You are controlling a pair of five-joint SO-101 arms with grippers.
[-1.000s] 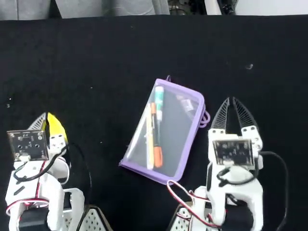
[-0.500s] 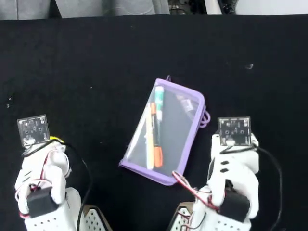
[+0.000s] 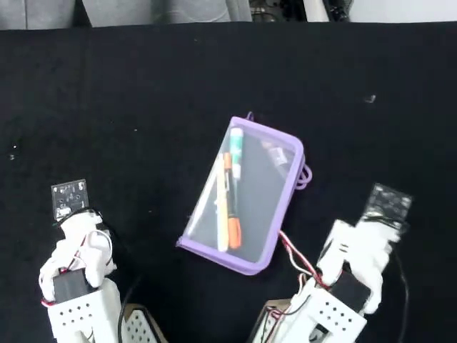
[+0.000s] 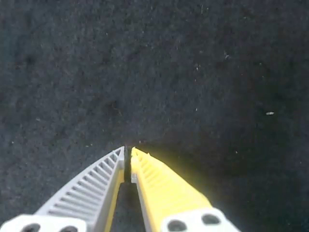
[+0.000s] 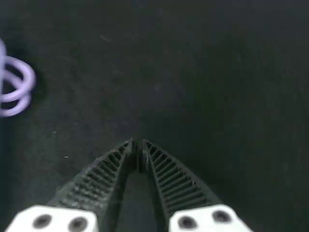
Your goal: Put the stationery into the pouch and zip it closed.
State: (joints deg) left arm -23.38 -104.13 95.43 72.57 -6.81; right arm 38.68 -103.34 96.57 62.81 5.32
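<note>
A purple-edged clear pouch (image 3: 257, 193) lies tilted in the middle of the black table. Through its clear front I see an orange marker (image 3: 230, 207), a green-capped pen (image 3: 235, 151) and a white pen (image 3: 212, 204) inside. Its purple pull loop (image 3: 305, 175) sticks out on the right side and also appears as the loop (image 5: 14, 92) in the right wrist view. My left gripper (image 4: 128, 152) is shut and empty over bare cloth. My right gripper (image 5: 138, 145) is shut and empty, a short way from the loop. The left arm (image 3: 75, 250) and right arm (image 3: 360, 250) stand folded back at the near edge.
Black cloth (image 3: 143, 93) covers the whole table, with open room around the pouch on every side. The table's far edge (image 3: 214, 23) runs along the back, with grey and white things behind it.
Both arms have drawn back toward the near edge and folded up; their fingers are hidden in the high view. The pouch and its contents have not moved.
</note>
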